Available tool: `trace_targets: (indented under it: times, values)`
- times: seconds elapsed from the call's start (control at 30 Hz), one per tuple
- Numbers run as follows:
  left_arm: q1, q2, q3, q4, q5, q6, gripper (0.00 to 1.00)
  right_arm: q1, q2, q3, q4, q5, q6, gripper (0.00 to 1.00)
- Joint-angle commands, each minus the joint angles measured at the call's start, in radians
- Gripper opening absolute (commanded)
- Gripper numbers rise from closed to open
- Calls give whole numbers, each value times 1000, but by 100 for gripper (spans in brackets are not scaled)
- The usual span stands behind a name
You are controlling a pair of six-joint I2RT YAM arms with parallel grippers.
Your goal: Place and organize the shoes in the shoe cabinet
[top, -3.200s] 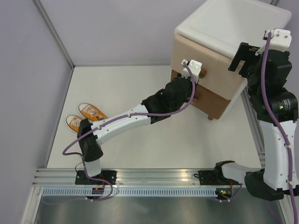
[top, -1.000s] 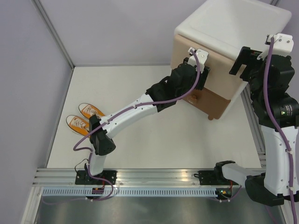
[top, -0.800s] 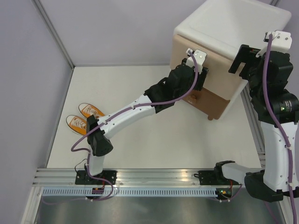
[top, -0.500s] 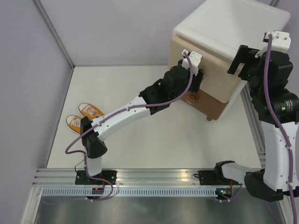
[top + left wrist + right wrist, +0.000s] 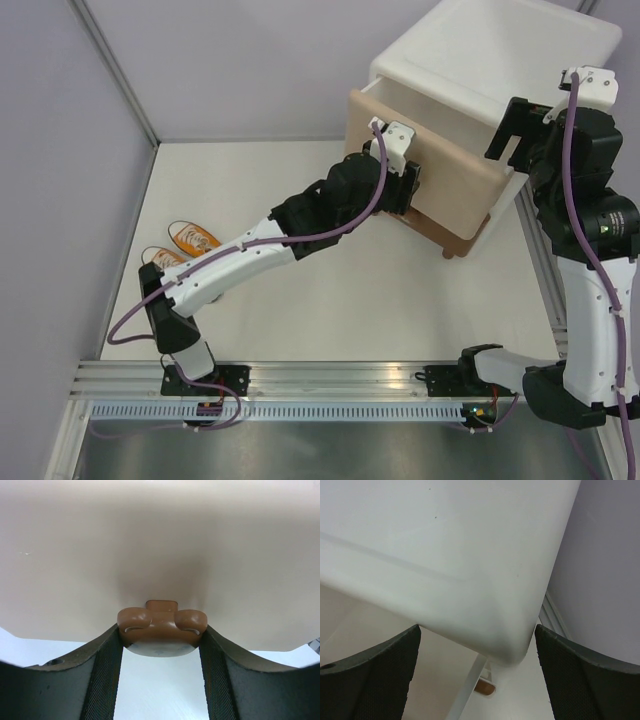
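The white shoe cabinet (image 5: 500,50) stands at the back right, its beige upper drawer (image 5: 440,160) pulled partway out to the left. My left gripper (image 5: 405,185) is shut on that drawer's brown bear-head knob (image 5: 161,626), which is pinched between the two pads (image 5: 107,672). Two orange shoes (image 5: 195,238) lie side by side at the left; the nearer one (image 5: 158,258) is partly hidden behind my left arm. My right gripper (image 5: 522,128) hangs open at the cabinet's right front corner (image 5: 510,630), with its fingers (image 5: 375,675) astride that corner and holding nothing.
The brown lower drawer (image 5: 455,232) is closed under the open one, above a short brown foot (image 5: 452,252). Lilac walls close off the back and left. An aluminium rail (image 5: 320,380) runs along the near edge and carries both arm bases.
The left gripper has drawn back to the left and toward me with the knob, and the beige upper drawer has slid out with it. The right arm has barely moved.
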Motion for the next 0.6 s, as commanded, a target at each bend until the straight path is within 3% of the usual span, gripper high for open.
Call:
trace_targets:
  times: [0.0,0.2,0.57]
  values:
    - [-23,-107,-61,27,-26,-74,2,-13,23,20,-8,46,0,98]
    - [-45,-216,-188,-8,-34,-106,2,-15,29,20,-12,41,2,98]
    - [-75,-363,-288,-111,0,-190,2,-15,32,15,-1,40,6,98]
